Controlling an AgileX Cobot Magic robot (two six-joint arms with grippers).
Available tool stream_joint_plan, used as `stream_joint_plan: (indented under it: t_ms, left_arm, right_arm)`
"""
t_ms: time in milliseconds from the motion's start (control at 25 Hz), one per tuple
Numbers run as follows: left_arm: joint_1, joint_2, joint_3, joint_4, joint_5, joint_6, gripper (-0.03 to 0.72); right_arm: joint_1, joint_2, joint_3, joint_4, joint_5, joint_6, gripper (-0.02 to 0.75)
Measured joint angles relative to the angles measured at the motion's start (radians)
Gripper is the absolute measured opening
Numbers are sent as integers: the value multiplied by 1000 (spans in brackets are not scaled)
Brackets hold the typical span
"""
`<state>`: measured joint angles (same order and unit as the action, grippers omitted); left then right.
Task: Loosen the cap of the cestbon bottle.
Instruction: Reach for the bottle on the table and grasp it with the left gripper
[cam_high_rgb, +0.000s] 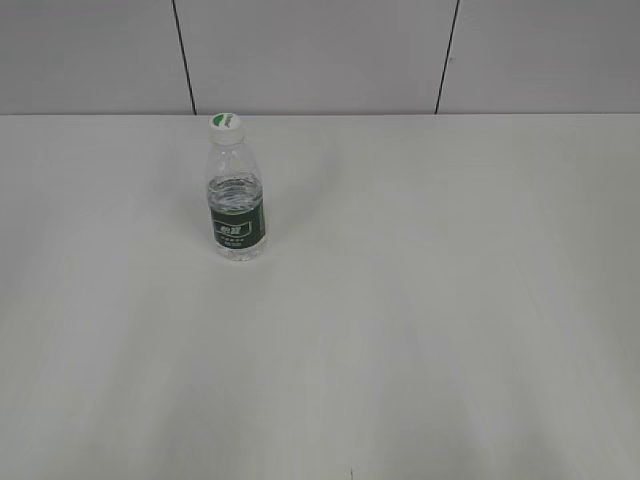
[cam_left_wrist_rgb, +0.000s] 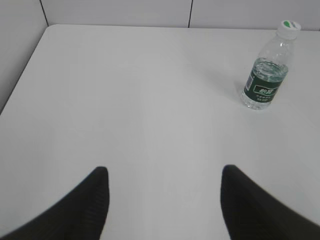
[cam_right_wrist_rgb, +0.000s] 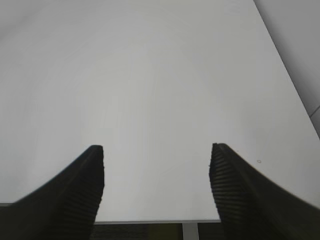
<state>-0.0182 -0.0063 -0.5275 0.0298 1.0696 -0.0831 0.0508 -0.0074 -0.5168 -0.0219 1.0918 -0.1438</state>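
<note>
My left gripper hung with its fingers spread wide over the white table, holding nothing. The cestbon bottle stood upright well ahead of them and off to their right (cap on its neck). My right gripper was likewise agape and empty.

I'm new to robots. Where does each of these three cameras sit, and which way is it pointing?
Exterior view: raised in front of the table, looking down at a slant toward the back wall; the cestbon bottle stands upright, the cap on; no robot parts show.
Left wrist view: on the left arm, looking forward over the table; the open left gripper frames the bottom.
Right wrist view: on the right arm, over the table's near edge; the open right gripper shows, no bottle.
Shared: exterior and left wrist views both show the bottle.
</note>
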Motion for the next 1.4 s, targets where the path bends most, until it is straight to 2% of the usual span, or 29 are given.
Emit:
stream_joint_plan:
  t_ms: [1400]
  left_arm:
    - [0,0,0,-1,0,0,439]
  right_arm:
    - [0,0,0,0,0,0,506]
